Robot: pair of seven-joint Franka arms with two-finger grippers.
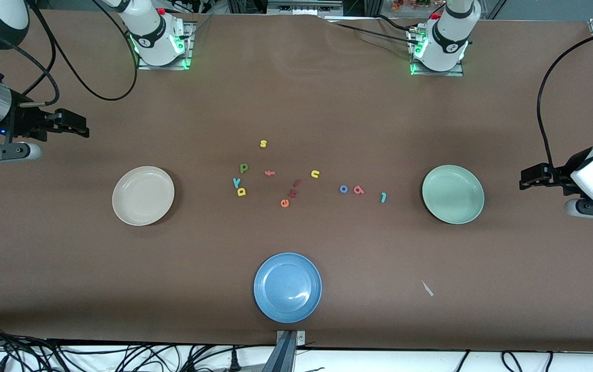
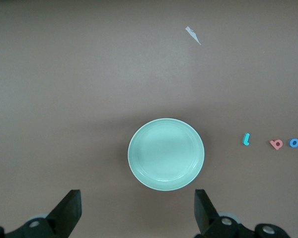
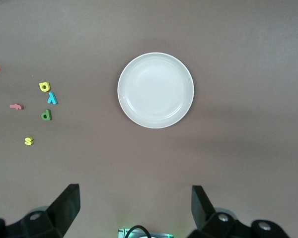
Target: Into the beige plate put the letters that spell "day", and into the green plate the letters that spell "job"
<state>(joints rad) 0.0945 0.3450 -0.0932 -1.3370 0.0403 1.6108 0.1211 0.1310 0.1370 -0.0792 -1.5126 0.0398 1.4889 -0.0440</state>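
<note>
The empty beige plate (image 1: 143, 195) (image 3: 155, 89) lies toward the right arm's end, the empty green plate (image 1: 453, 194) (image 2: 166, 153) toward the left arm's end. Between them lie the green d (image 1: 243, 167) (image 3: 46, 115), teal y (image 1: 236, 182) (image 3: 51, 98) and yellow a (image 1: 241, 191) (image 3: 44, 87), all nearer the beige plate. The blue o (image 1: 343, 189) (image 2: 294, 143), coral b (image 1: 359, 190) (image 2: 276, 144) and teal j (image 1: 383, 197) (image 2: 246, 139) sit nearer the green plate. My right gripper (image 1: 83, 129) (image 3: 135, 203) and left gripper (image 1: 525, 180) (image 2: 137, 206) hang open and empty at the table's two ends.
A blue plate (image 1: 287, 287) lies nearest the front camera. Other letters lie mid-table: a yellow s (image 1: 263, 143), coral f (image 1: 270, 173), yellow n (image 1: 315, 174), orange e (image 1: 285, 203) and two dark red pieces (image 1: 294, 188). A paper scrap (image 1: 427, 288) lies beside the blue plate.
</note>
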